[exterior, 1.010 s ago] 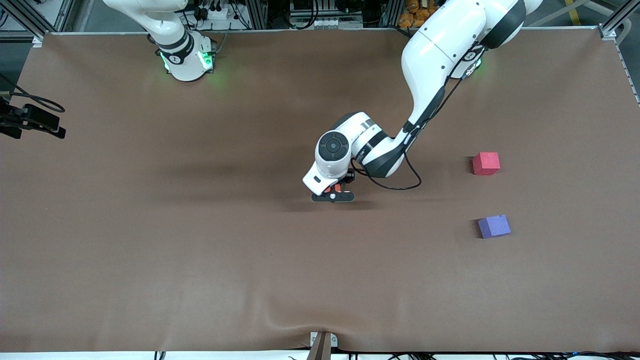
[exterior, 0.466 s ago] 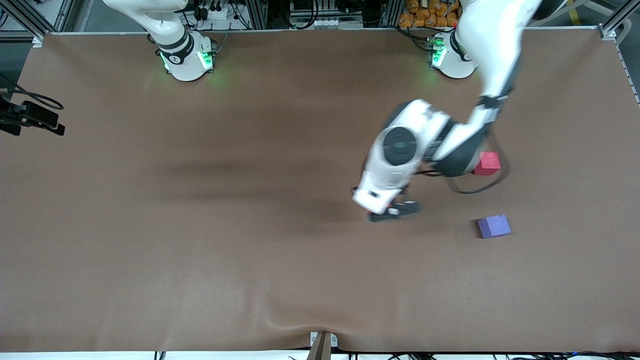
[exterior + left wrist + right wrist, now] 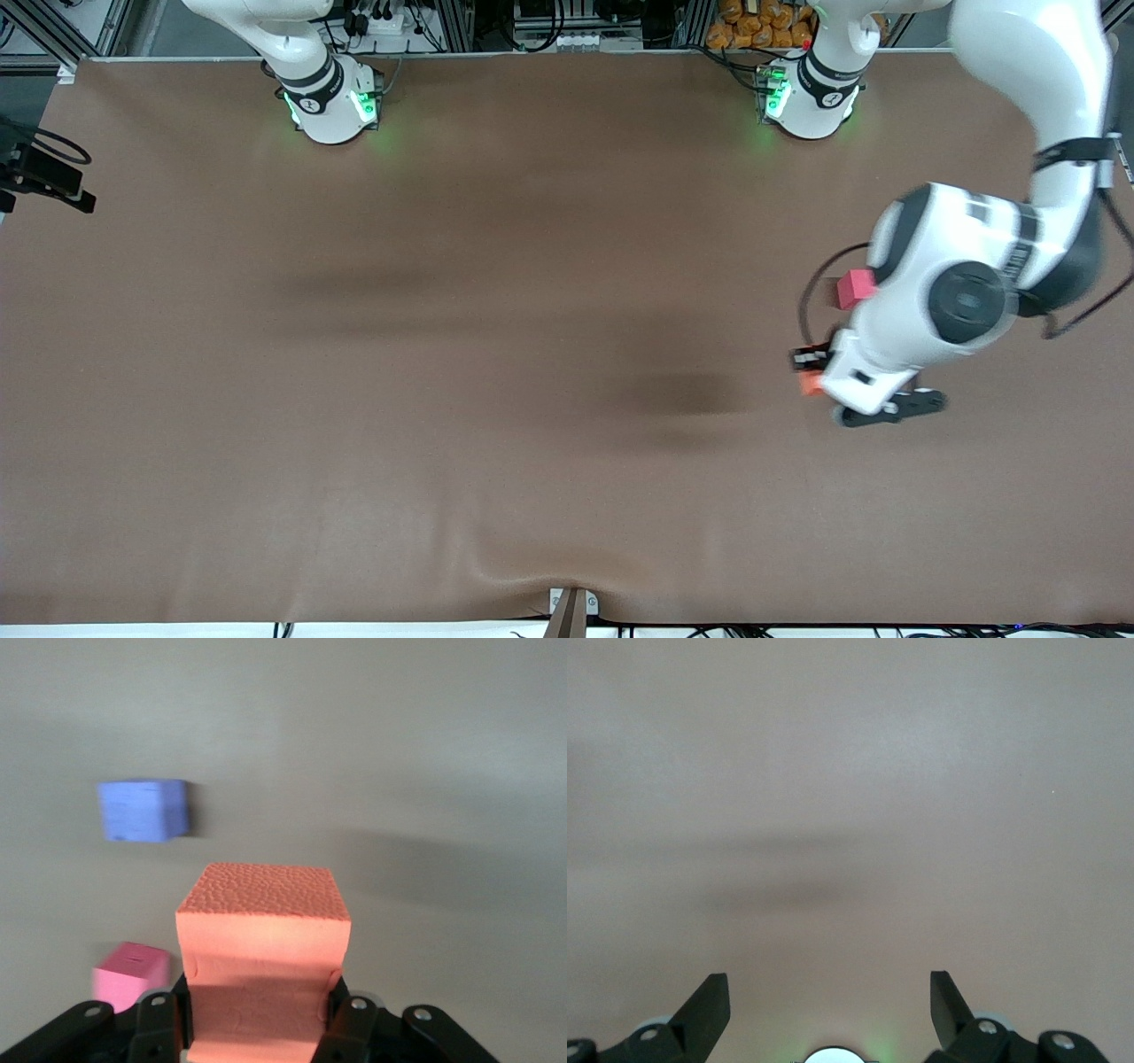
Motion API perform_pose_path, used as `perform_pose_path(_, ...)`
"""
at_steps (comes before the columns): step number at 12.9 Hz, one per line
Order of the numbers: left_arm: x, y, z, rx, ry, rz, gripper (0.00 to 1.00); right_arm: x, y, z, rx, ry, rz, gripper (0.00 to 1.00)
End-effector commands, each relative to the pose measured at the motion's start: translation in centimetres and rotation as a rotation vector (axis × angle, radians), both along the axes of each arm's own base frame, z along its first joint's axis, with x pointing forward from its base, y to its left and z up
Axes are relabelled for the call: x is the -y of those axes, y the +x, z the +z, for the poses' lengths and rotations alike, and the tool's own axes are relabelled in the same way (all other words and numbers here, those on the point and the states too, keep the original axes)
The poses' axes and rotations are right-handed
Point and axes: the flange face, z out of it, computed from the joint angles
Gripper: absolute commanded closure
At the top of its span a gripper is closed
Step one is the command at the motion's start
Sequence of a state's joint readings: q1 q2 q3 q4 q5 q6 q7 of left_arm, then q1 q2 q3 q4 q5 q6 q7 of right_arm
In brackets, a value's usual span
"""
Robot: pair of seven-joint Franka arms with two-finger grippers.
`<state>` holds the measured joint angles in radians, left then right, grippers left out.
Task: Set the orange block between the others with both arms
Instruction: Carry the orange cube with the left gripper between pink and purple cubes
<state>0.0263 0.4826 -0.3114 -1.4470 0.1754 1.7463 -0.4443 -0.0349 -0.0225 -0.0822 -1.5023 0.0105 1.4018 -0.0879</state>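
Toward the left arm's end of the table [image 3: 532, 266], at about 3 o'clock in the front view, the left gripper [image 3: 811, 370] hangs in the air, clamped on the orange block [image 3: 808, 383]. The left wrist view shows the block [image 3: 261, 957] pinched between two black fingers [image 3: 345, 1028], its lower part dented by the squeeze. The red-pink cube [image 3: 854, 288] sits at 12 o'clock from the held block, half covered by the arm; the purple-blue cube [image 3: 143, 811] appears only in the left wrist view, being masked by the arm in the front view. The right gripper [image 3: 828, 1005] waits with its jaws spread wide over bare table.

Risks, as judged: with the purple-blue cube masked from the front camera, the descent could land on a cube or knock one aside; the soft foam may spring or tilt on release, ending out of line.

Change from one second earlier: the left arm has swept from the table's middle toward its own end, carrying the block, and now covers the purple-blue cube. Both cubes appear unmoved.
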Motion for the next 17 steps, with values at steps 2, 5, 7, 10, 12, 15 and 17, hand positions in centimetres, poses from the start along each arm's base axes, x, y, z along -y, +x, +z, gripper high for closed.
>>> perform_pose_path(2, -9.5, -1.9, -4.6, -0.075, -0.008, -0.011, 1.0, 0.0, 0.0, -0.4, -0.006, 0.013, 0.01, 0.0)
perform_pose_path(5, -12.2, -5.4, -9.0, -0.026, -0.018, -0.027, 1.0, 0.0, 0.0, -0.6, -0.008, 0.013, 0.009, 0.0)
perform_pose_path(7, -14.9, -6.4, -12.0, 0.001, -0.047, -0.069, 1.0, -0.1, 0.1, -1.2, -0.014, 0.014, 0.011, 0.0)
perform_pose_path(10, -15.4, -9.3, -15.9, 0.02, -0.066, -0.092, 1.0, -0.5, 0.4, -1.6, -0.021, 0.014, 0.019, 0.0)
perform_pose_path(12, -15.3, -9.5, -16.8, 0.028, -0.074, -0.098, 1.0, -0.6, 0.4, -1.7, -0.023, 0.014, 0.022, 0.0)
perform_pose_path(15, -15.1, -9.3, -18.2, 0.044, -0.095, -0.153, 1.0, -0.6, 0.4, -1.7, -0.026, 0.014, 0.022, 0.0)
perform_pose_path(17, -15.1, -9.2, -18.3, 0.048, -0.096, -0.156, 1.0, -0.9, -0.2, -2.5, -0.053, 0.019, 0.027, 0.0)
